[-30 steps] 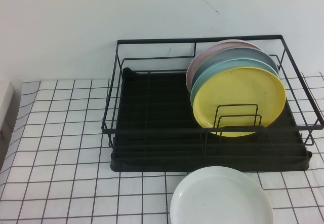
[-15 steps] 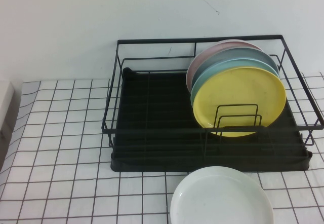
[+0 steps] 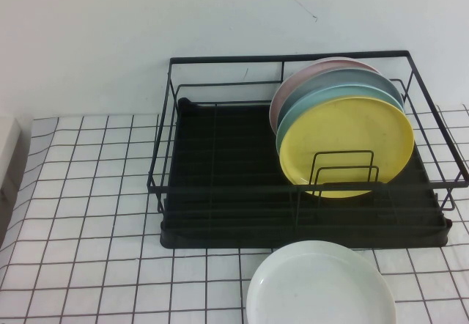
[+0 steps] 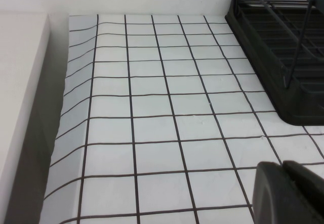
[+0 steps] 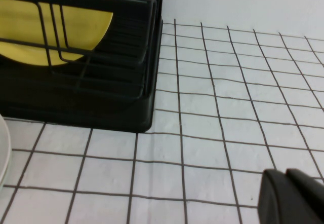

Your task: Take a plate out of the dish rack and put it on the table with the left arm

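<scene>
white gridded table against a plain wall; left gripper jaws together, right gripper seemingly too

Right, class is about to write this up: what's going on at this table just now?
Nothing is being handled yet. The yellow plate stands in the dish rack, foremost of the plates there. A white plate lies on the table. The left tool hangs shut over bare table beside the rack; the right tool hangs on the rack's other side.
</scene>
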### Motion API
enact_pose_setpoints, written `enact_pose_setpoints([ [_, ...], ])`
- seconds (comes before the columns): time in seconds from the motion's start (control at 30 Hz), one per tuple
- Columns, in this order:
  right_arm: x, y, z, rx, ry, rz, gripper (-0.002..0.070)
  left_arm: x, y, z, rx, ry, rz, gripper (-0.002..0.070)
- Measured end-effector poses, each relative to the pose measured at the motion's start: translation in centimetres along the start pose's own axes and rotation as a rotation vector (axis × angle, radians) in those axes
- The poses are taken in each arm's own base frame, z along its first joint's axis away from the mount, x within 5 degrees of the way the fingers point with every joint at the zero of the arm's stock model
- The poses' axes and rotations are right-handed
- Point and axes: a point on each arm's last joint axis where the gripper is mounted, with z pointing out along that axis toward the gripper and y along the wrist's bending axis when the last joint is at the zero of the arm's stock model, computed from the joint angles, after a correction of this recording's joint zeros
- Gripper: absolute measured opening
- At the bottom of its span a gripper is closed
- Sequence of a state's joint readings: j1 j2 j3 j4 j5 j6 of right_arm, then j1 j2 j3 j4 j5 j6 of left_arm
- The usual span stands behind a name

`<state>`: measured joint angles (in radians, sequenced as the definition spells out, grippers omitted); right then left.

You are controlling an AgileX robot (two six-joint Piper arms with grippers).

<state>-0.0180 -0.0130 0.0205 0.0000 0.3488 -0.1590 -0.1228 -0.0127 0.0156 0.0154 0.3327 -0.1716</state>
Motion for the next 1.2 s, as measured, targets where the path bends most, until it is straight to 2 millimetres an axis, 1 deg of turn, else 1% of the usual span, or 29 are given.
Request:
enact_pose_setpoints([
  [0.5, 0.0, 0.0, 0.0, 0.000, 0.000, 0.000, -0.0004, 0.0, 0.0, 0.0, 0.000, 0.000, 0.001, -0.0003],
  [0.6, 0.0, 0.0, 0.0, 0.000, 0.000, 0.000, -0.0004, -0.4, 0.0, 0.0, 0.001, -0.050, 0.021, -0.0003],
  [0.67, 0.0, 0.0, 0.0, 0.000, 0.000, 0.000, -0.0004, -1.1, -0.1, 0.0, 0.009, -0.132, 0.045, -0.0003],
  [0.73, 0.0, 0.0, 0.0, 0.000, 0.000, 0.000, -0.0004, -2.1, -0.3, -0.2, 0.025, -0.249, 0.082, -0.0003],
  [0.83, 0.0, 0.0, 0.0, 0.000, 0.000, 0.000, -0.0004, -3.7, -0.7, -0.8, 0.043, -0.444, 0.194, -0.0003],
  [0.97, 0.0, 0.0, 0.0, 0.000, 0.000, 0.000, -0.0004, -5.0, -1.3, -1.7, 0.073, -0.627, 0.251, -0.0003],
  [1.07, 0.0, 0.0, 0.0, 0.000, 0.000, 0.000, -0.0004, -5.7, -1.6, -2.2, 0.093, -0.719, 0.266, -0.0003],
  [1.13, 0.0, 0.0, 0.0, 0.000, 0.000, 0.000, -0.0004, -5.8, -1.6, -2.3, 0.098, -0.741, 0.261, -0.0003],
  [1.2, 0.0, 0.0, 0.0, 0.000, 0.000, 0.000, -0.0004, -5.8, -1.5, -2.3, 0.105, -0.738, 0.195, -0.0003],
])
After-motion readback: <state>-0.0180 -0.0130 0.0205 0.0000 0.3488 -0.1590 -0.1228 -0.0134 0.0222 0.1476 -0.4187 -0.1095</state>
